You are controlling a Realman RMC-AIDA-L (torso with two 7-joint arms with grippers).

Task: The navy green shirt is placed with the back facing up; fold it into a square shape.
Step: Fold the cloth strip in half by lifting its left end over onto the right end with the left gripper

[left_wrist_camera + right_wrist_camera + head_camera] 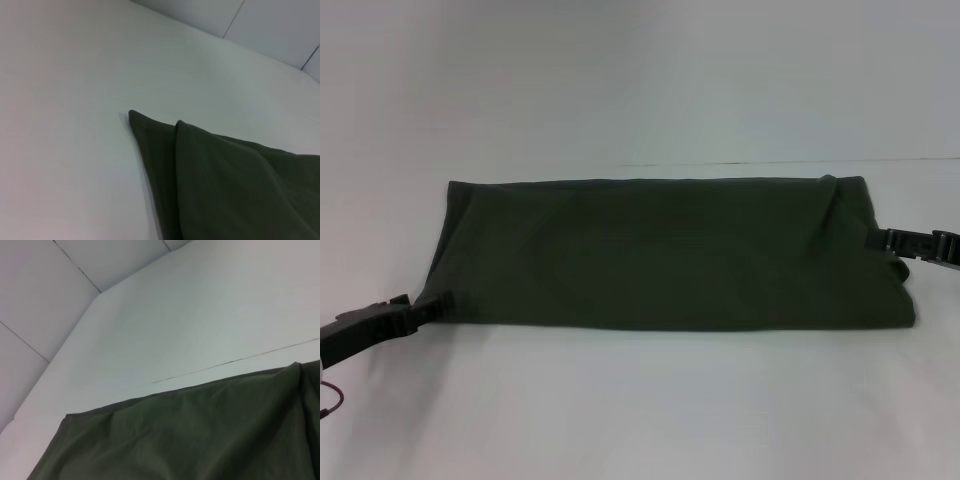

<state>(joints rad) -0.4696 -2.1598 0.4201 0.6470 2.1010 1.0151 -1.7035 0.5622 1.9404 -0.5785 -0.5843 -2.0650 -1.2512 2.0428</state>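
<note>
Navy green shirt (pixel 670 255) folded into a long band, lying flat across mid-table.

I see the plain green side up, spanning the white table (pixel 640 410) widthwise. Left gripper (pixel 430 305) sits at the shirt's near-left corner, touching the cloth; right gripper (pixel 880 240) is at the right edge, partway up. For both I can't tell whether they're clamped on fabric or released. Left wrist view shows two layered corners.

Left gripper (pixel 432 305) low at the frame's left edge, arm reaching in from lower left. Right gripper (pixel 882 240) at the right edge, arm horizontal.
</note>
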